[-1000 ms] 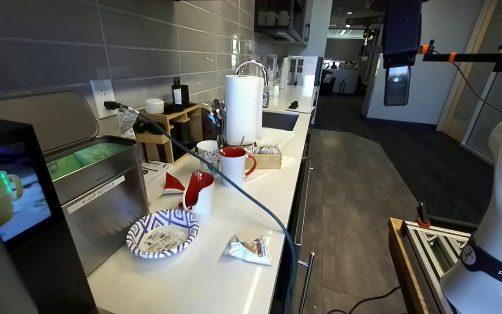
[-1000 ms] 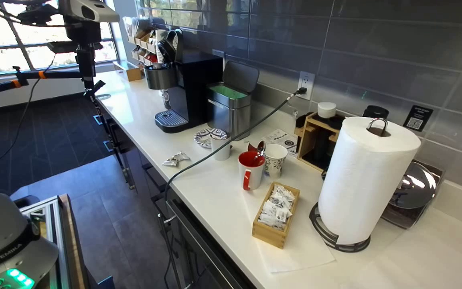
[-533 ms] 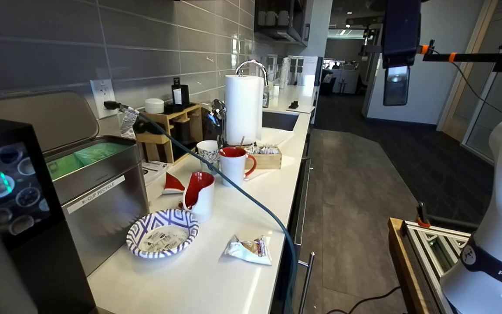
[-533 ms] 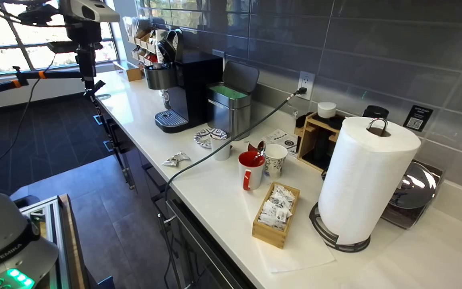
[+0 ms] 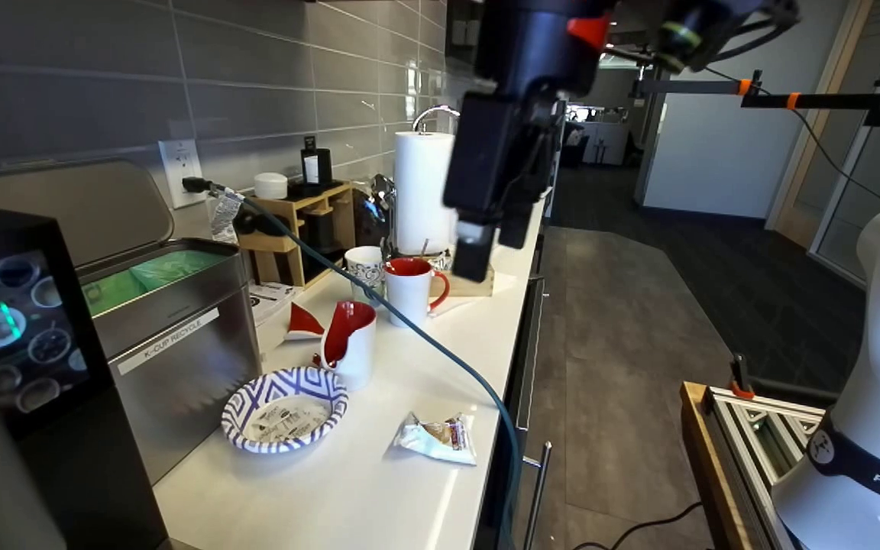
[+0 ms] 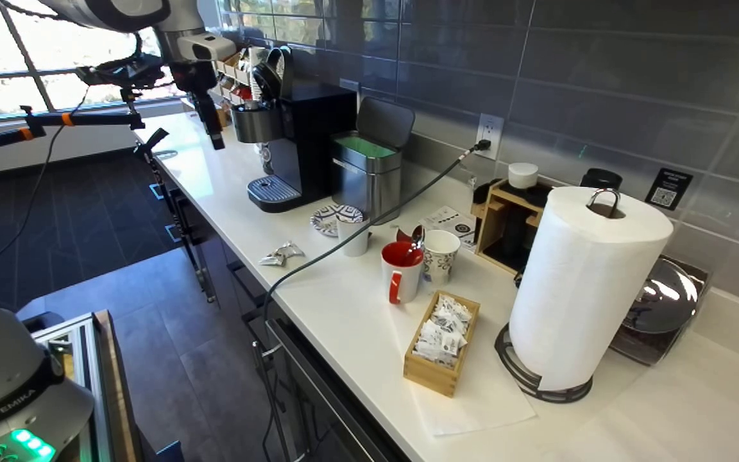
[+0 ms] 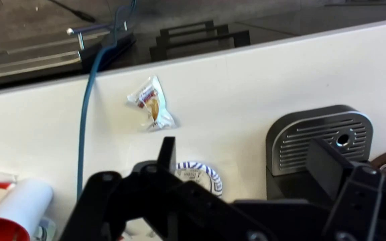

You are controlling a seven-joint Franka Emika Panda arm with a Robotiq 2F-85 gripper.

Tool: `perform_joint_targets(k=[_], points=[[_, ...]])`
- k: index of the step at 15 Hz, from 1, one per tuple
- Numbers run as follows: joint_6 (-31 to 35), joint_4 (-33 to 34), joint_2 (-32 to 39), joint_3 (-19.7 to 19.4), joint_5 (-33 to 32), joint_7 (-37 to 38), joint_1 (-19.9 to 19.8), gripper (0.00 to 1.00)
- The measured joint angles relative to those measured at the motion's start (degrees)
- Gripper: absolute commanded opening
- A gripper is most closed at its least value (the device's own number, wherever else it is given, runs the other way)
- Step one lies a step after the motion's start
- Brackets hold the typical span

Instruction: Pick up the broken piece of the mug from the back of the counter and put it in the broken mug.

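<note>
While the black two-finger hand point(image 7: 242, 144) hangs above the off-white counter point(image 7: 213, 90), jaws wide apart, gripping nothing, the white ceramic broken mug point(image 5: 360, 355), red inside, stands upright, well apart from the hand. Curved red-and-white ceramic shard point(image 5: 302, 325) just beside the mug, toward the grey tiled wall point(image 5: 257, 107); can't tell if touching. Blue-and-white round bowl point(image 5: 240, 416) also beside the mug, shiny white packet point(image 5: 438, 438) farther off.

Daylight from the window point(image 6: 61, 48), burnt out to white, lays glare on the far end of the tabletop point(image 6: 183, 147) and sheen on the wall tiles point(image 6: 459, 58). In an exterior view the fingers point(image 5: 473, 256) are blurred; the wrist view is soft, its floor point(image 7: 18, 20) dim.
</note>
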Motion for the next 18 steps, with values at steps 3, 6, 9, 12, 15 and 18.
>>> perform_joint_targets(k=[3,6,9,12,15,18], points=[[7.4,3.9,8.3,1.8,-10.0,2.4,-0.2,1.0],[7.5,10.5,15.3,0.6,-18.5,3.5,-0.7,1.0],[3.6,16.1,19.7,-0.9,-18.9,3.6,-0.6,1.0],[3.3,17.2,20.6,-1.0,-18.9,3.6,-0.3,1.0],[3.3,17.2,20.6,-1.4,-18.9,4.0,0.1,1.0],[4.2,16.7,20.9,-3.9,-19.3,5.2,0.5,1.0]])
